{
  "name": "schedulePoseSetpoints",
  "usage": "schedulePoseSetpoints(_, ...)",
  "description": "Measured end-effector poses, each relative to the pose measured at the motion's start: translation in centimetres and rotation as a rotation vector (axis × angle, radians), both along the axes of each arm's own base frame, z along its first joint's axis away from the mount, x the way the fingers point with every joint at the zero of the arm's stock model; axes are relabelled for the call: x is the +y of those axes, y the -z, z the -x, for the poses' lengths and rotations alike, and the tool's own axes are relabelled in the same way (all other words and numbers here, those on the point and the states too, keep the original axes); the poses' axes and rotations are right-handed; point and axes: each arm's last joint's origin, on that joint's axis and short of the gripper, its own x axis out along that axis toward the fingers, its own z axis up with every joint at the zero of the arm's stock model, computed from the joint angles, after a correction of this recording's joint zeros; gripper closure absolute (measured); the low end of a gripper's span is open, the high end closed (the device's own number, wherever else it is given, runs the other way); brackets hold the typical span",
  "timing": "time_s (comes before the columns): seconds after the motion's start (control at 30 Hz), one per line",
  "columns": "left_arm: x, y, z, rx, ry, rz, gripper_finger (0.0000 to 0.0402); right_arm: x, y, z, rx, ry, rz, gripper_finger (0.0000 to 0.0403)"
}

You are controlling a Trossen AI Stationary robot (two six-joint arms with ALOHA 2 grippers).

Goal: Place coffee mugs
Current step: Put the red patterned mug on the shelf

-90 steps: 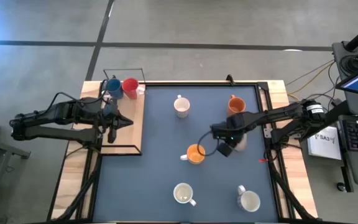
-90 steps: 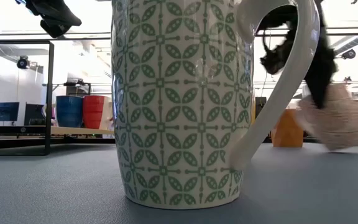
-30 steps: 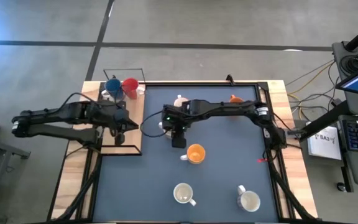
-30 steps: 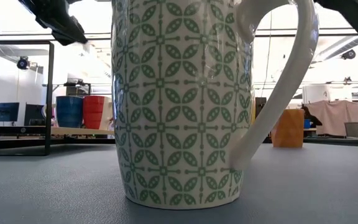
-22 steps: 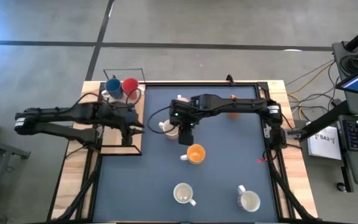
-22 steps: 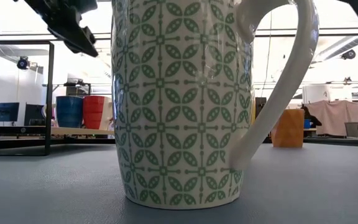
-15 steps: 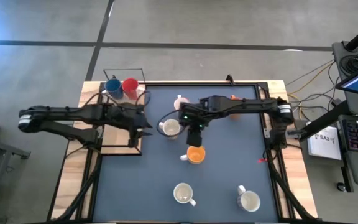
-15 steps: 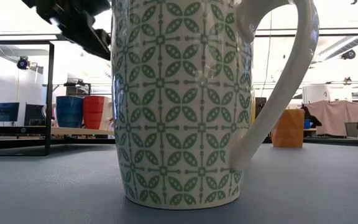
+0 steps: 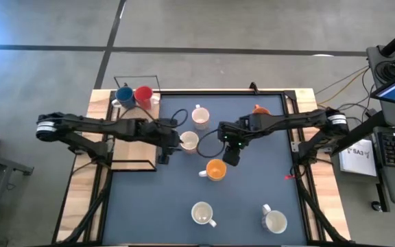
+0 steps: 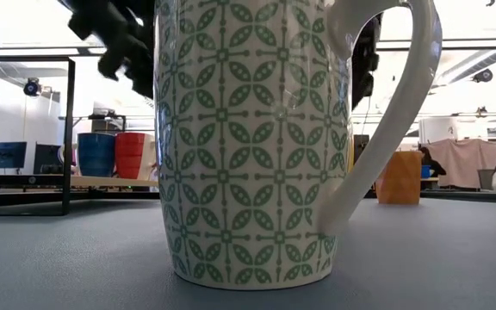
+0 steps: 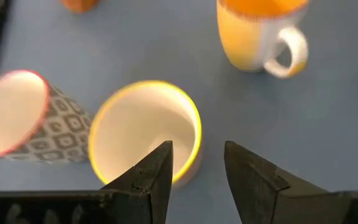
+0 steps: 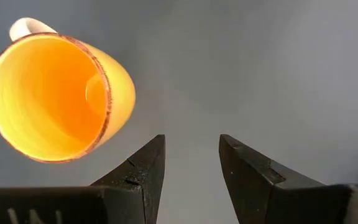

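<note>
Two mugs, the blue mug [image 9: 123,95] and the red mug [image 9: 143,95], stand side by side on the wooden board [image 9: 147,154] at the left edge of the table, so it seems this is the place where the mugs must go. If so, two are done and six are left on the blue mat [image 9: 252,199]. The left gripper [image 9: 172,139] reaches over the mat to the yellow-rimmed mug [image 9: 188,141]; its fingers are moderately open and empty, just above the rim, as the left wrist view shows [image 11: 145,134]. Just beside it stands a patterned mug [image 9: 199,116]. The right gripper [image 9: 230,155] hangs above the mat near the orange mug [image 9: 215,169]; its fingers are also apart and hold nothing. A second orange mug [image 9: 260,110] is partly hidden by the right arm. Two white mugs, one [image 9: 202,214] and another [image 9: 274,221], wait at the near side of the mat. The next step is probably that the left gripper takes the yellow-rimmed mug to the board.
</note>
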Motion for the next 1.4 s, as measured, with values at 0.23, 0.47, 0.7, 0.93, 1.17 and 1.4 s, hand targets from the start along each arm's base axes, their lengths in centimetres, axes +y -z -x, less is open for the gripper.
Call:
schedulePoseSetpoints(0.23, 0.1, 2.2, -1.5, 0.049, 0.019, -0.015, 0.0274, 0.0, 0.9, 0.8, 0.001, 0.032, -0.004, 0.0262)
schedulePoseSetpoints(0.47, 0.2, 3.5, -2.8, 0.069, 0.032, -0.027, 0.0275, 0.0, 1.2, 0.7, -0.008, 0.035, 0.002, 0.0267)
schedulePoseSetpoints(0.7, 0.3, 3.9, -3.4, 0.089, 0.032, -0.024, 0.034, 0.0, 1.2, 0.7, -0.012, 0.036, 0.004, 0.0267)
schedulePoseSetpoints(0.93, 0.3, 3.6, -3.0, 0.103, 0.005, 0.004, 0.0383, 0.0, 1.2, 0.7, -0.014, 0.036, 0.005, 0.0266)
schedulePoseSetpoints(1.17, 0.2, 1.4, -0.7, 0.136, -0.056, 0.025, 0.0392, 0.0, 1.2, 0.7, -0.012, 0.036, 0.005, 0.0266)
schedulePoseSetpoints(1.4, 0.2, -1.9, 2.8, 0.098, -0.154, -0.016, 0.0391, 0.0, 1.3, 0.7, -0.011, 0.036, 0.005, 0.0266)
